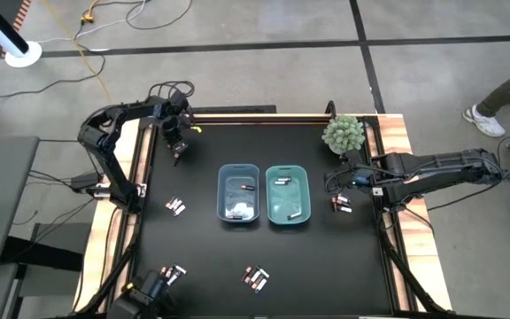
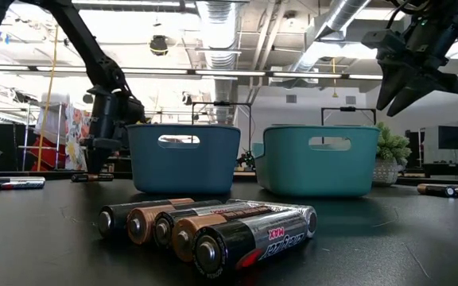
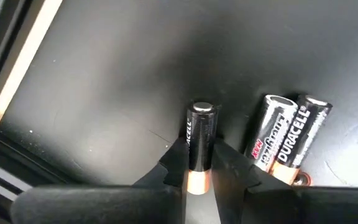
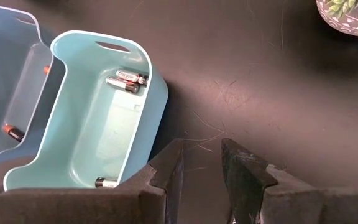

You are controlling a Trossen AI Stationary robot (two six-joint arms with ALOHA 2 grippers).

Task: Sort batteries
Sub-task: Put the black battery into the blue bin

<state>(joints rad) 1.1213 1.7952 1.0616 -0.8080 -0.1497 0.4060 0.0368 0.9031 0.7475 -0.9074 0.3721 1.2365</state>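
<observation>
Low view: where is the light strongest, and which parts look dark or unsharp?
Low view: bright ceiling lights glare behind the blue plastic bin and teal plastic bin; both arms are silhouettes; the nearest black-and-copper cylindrical batteries look slightly soft. Left wrist view: the shut left gripper holds one battery, sharp, with soft glare on the black tabletop.

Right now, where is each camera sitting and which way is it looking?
High view: above the table, looking straight down at both arms, the blue bin and teal bin.
Low view: at tabletop level, facing the room past a battery row; arms hang from above.
Left wrist view: behind the left gripper, shut on a battery.
Right wrist view: behind the empty right gripper, facing the teal bin.
High and right wrist views share the potted plant.
</observation>
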